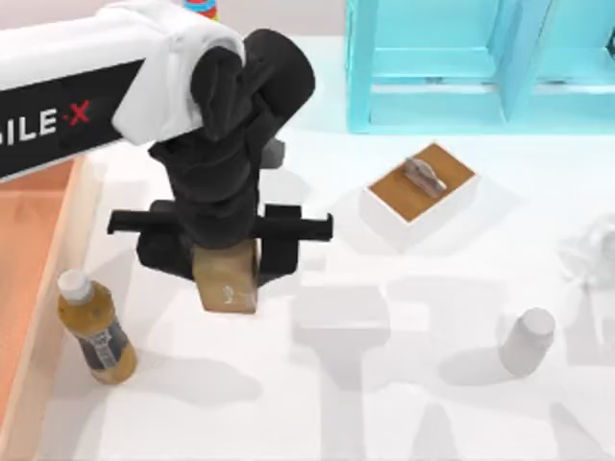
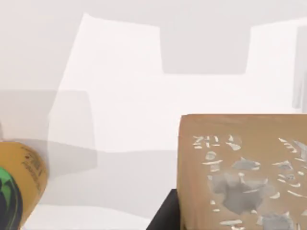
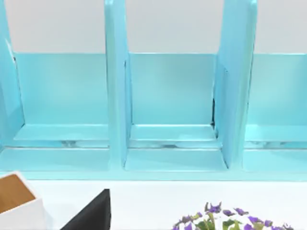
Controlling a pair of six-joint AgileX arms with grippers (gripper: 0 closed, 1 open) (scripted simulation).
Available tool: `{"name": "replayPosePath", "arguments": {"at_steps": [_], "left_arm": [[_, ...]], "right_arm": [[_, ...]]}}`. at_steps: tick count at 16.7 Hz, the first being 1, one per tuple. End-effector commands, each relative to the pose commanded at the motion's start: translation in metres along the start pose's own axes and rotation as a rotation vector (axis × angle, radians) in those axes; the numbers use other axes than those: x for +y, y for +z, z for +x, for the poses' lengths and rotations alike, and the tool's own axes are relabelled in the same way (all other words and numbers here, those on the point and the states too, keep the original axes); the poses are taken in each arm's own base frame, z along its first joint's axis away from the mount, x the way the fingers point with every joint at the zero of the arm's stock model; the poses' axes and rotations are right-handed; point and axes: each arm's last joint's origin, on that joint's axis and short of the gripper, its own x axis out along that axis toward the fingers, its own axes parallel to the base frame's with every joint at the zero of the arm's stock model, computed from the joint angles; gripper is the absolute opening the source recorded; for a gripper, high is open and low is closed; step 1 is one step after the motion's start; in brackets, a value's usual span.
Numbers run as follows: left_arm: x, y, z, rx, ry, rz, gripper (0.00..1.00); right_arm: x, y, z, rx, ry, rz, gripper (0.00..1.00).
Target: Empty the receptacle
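The receptacle (image 1: 29, 240) is a shallow tray with light wooden walls and a terracotta floor, at the table's left edge. My left gripper (image 1: 228, 261) is to its right, over the white table, shut on a brown carton (image 1: 229, 280). In the left wrist view the carton (image 2: 244, 172) shows pale speckled markings, with one black finger (image 2: 165, 215) beside it. A yellow-brown bottle (image 1: 93, 327) with a white cap stands upright just outside the receptacle's right wall, and its side also appears at the edge of the left wrist view (image 2: 17, 187). A black part of my right gripper (image 3: 91, 215) faces the shelf unit.
A turquoise shelf unit (image 1: 480, 58) stands at the back right. In front of it sits a small white box (image 1: 420, 192) with a brown top and grey handle. A white bottle (image 1: 527, 341) stands front right, with a crumpled white object (image 1: 591, 250) at the right edge. Purple flowers (image 3: 230, 220) are near the right gripper.
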Motion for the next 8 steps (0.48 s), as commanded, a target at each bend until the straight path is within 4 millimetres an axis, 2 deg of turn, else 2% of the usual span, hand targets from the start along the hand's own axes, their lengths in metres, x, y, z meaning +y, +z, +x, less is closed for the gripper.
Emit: {"name": "replayPosePath", "arguments": {"at_steps": [3,6,8], "left_arm": [[-0.039,-0.034,0.016,0.035,0.000,-0.031,0.00],[-0.052,-0.054,0.023,0.055,0.003,-0.053,0.00],[-0.052,-0.055,0.024,0.058,0.004,-0.057,0.00]], "right_arm": [[0.000,0.000,0.000,0.000,0.000,0.000,1.00],[0.000,0.000,0.000,0.000,0.000,0.000,1.00],[0.000,0.000,0.000,0.000,0.000,0.000,1.00]]}}
